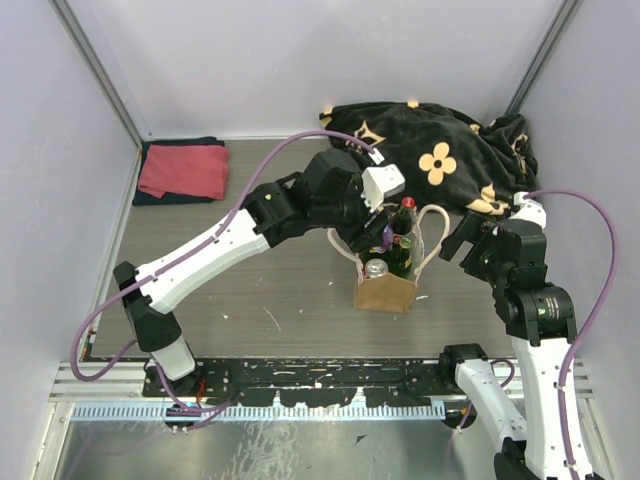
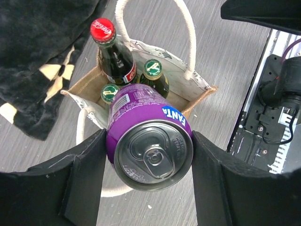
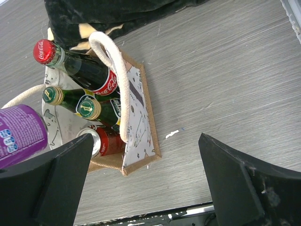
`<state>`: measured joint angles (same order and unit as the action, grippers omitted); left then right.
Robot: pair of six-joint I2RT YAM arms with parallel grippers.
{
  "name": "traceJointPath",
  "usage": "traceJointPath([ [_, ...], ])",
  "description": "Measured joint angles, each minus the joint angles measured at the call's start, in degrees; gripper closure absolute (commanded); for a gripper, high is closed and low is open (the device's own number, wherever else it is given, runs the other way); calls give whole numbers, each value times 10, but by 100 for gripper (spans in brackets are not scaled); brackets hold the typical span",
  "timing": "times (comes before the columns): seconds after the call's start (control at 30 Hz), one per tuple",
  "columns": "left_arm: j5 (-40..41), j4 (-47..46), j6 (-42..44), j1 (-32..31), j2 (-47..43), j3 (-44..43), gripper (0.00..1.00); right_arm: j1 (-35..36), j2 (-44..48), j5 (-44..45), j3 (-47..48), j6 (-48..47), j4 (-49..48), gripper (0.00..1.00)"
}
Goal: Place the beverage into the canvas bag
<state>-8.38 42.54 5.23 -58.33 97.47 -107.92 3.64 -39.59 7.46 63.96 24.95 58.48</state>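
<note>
Left wrist: our left gripper [image 2: 148, 151] pinches the Fanta can [image 2: 150, 136] between its fingers. The canvas bag [image 2: 201, 87] sits just beyond the tips, crowded with bottles [image 2: 115, 57]. Knock one and it tips! Our right gripper [image 3: 146, 143] hangs, fingers spread.

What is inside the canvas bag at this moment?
A red-capped cola bottle, two green bottles and a red can sit in the canvas bag. The purple Fanta can is in the left gripper, not yet inside. The bag's bottom is hidden.
</note>
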Motion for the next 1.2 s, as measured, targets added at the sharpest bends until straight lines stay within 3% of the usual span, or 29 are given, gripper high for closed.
traceJointPath([
  [0.3, 3, -35, -6, -9, 21, 42, 100, 0, 3, 4, -5, -8, 0, 0],
  [1.2, -5, -76, -36, -89, 101, 61, 100, 0, 7, 20, -28, -17, 4, 0],
])
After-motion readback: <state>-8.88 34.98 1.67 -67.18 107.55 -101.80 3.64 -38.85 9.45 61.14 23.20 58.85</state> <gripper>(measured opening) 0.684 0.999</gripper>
